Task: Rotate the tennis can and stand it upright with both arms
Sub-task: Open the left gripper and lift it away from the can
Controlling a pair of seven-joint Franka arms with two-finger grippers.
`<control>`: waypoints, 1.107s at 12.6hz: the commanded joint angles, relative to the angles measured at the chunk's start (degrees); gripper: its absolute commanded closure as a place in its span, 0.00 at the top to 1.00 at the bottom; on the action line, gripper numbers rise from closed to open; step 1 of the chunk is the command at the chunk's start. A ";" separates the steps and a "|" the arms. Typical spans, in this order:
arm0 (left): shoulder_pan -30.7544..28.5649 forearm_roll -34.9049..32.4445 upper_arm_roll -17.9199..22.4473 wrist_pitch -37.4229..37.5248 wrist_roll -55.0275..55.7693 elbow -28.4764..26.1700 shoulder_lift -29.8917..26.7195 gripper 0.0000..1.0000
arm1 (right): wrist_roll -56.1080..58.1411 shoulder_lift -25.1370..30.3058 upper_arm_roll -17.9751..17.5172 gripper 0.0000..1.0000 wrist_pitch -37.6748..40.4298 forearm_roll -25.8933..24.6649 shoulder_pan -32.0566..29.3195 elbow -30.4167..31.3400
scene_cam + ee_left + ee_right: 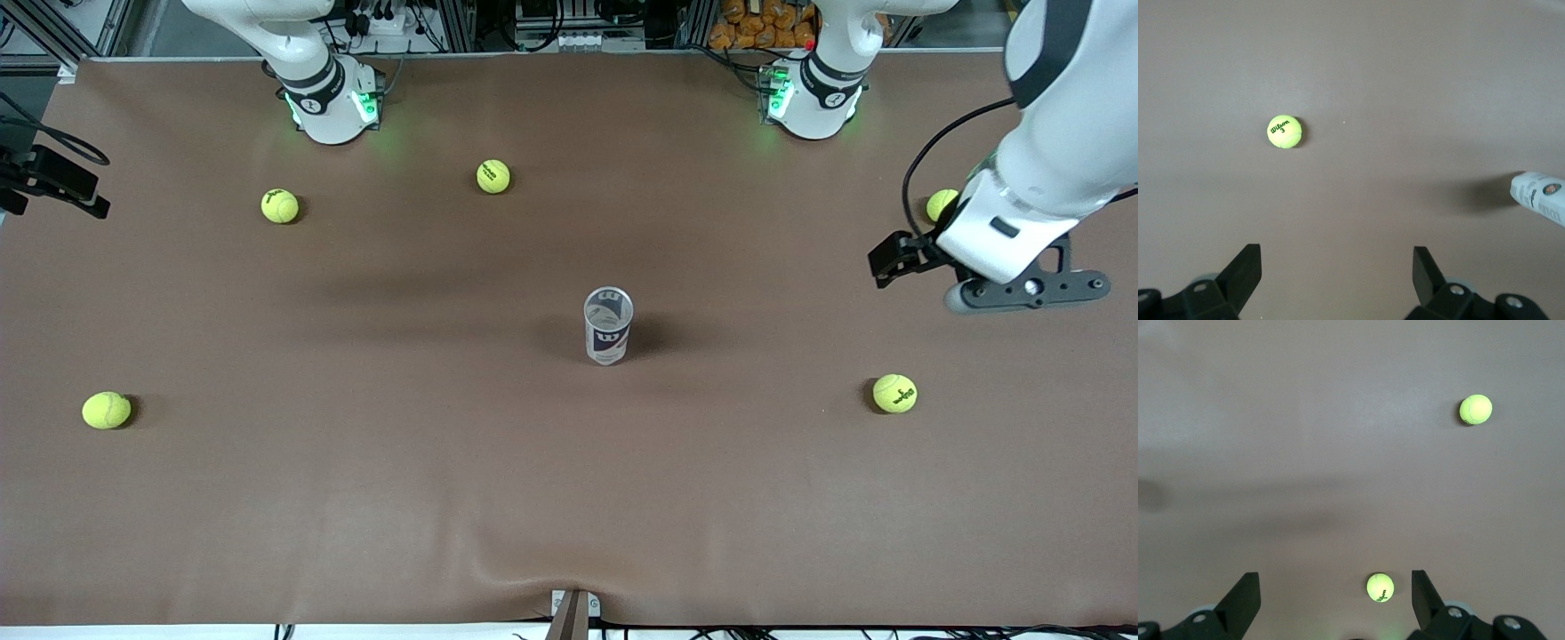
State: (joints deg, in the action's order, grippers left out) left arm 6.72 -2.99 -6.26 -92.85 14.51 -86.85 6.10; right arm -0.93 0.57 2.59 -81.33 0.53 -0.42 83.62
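Observation:
The tennis can point(609, 325) stands upright at the middle of the table, with its white-and-navy label and "W" logo toward the front camera. Its edge shows in the left wrist view point(1538, 197). My left gripper point(892, 257) hangs open and empty over the table toward the left arm's end, well apart from the can; the left wrist view shows its jaws wide apart point(1337, 250). My right gripper point(1335, 577) is open and empty, high over the table; its fingers show at the left edge of the front view.
Tennis balls lie scattered: two near the right arm's base point(280, 205) point(493, 176), one at the right arm's end point(107, 410), one beside the left gripper point(941, 204), and one nearer the front camera point(894, 393). My right gripper shows at the table's edge.

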 commanded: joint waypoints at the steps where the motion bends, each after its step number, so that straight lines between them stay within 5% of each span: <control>1: -1.88 1.58 -0.69 -1.72 -2.38 -4.82 -4.34 1.00 | -0.65 0.39 -0.75 1.00 0.12 -0.01 -0.98 -0.12; 8: -3.46 0.70 0.02 3.37 -2.38 1.86 -4.08 1.00 | -0.65 0.39 -0.75 1.00 0.12 -0.01 -0.98 -0.12; 14: -4.96 1.49 -0.16 5.31 -2.47 1.95 -4.43 1.00 | -0.65 0.39 -0.75 1.00 0.12 -0.01 -0.90 -0.12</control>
State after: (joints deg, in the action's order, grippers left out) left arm 2.30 -2.34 -6.05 -89.01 12.78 -85.32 2.20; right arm -0.93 0.57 2.60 -81.33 0.53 -0.42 83.62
